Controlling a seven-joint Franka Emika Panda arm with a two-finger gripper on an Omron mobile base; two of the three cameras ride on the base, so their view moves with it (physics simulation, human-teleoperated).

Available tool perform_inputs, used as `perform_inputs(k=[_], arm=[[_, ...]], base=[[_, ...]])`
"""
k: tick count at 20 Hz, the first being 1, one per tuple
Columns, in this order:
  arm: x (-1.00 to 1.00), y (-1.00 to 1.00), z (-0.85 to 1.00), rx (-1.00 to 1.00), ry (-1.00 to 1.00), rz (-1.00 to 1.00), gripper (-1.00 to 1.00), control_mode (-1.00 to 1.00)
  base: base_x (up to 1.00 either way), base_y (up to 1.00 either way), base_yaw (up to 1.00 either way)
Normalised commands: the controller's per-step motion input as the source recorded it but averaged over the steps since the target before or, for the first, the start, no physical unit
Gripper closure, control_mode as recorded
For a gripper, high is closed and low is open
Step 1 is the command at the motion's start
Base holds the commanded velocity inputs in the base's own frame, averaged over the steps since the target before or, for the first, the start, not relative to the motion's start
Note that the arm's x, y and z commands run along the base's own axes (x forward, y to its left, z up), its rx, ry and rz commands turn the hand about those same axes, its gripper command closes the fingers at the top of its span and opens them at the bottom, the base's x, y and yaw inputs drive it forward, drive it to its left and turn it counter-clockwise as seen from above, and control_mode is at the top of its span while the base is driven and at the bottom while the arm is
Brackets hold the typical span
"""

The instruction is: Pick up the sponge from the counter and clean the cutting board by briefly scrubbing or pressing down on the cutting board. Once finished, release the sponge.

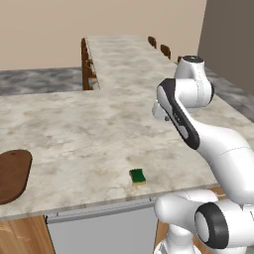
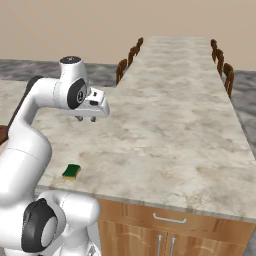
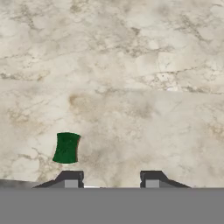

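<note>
- The sponge, a small block with a dark green scouring layer over a yellow base, lies flat and alone near the front edge of the marbled table, green side up.
- In the hand view the sponge sits low and left of centre, just above the left fingertip, so the hand is not yet lined up over it.
- By its look it should be light and soft: likely to squash under a firm pinch but unlikely to slip, the rough green top giving good purchase.
- The best hold appears to be across its two shorter-spaced sides, fingers straddling the block from above and closing on the yellow foam and green layer together.
- The fingers hang above the table, up and well apart from the sponge; they hold nothing, and the two dark tips stand clearly apart in the hand view, so they are open.
- They will probably not need to spread wider before descending.
- The cutting board, a dark brown rounded slab, lies at the table's left end, well apart from the sponge, partly cut off by the frame edge.
- Wooden chairs line the far stretch of the table.
</note>
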Motion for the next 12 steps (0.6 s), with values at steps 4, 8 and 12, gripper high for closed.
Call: perform_inputs(k=[4,8,12], arm=[[0.0,0.0,-0.01,0.0,0.03,0.0,-1.0,-1.0],[-0.01,0.13,-0.24,0.0,0.04,0.0,-1.0,-1.0],[0.0,0.18,-0.47,0.0,0.06,0.0,-1.0,-1.0]], base=[[0.0,0.0,0.0],[0.0,0.0,0.0],[0.0,0.0,0.0]])
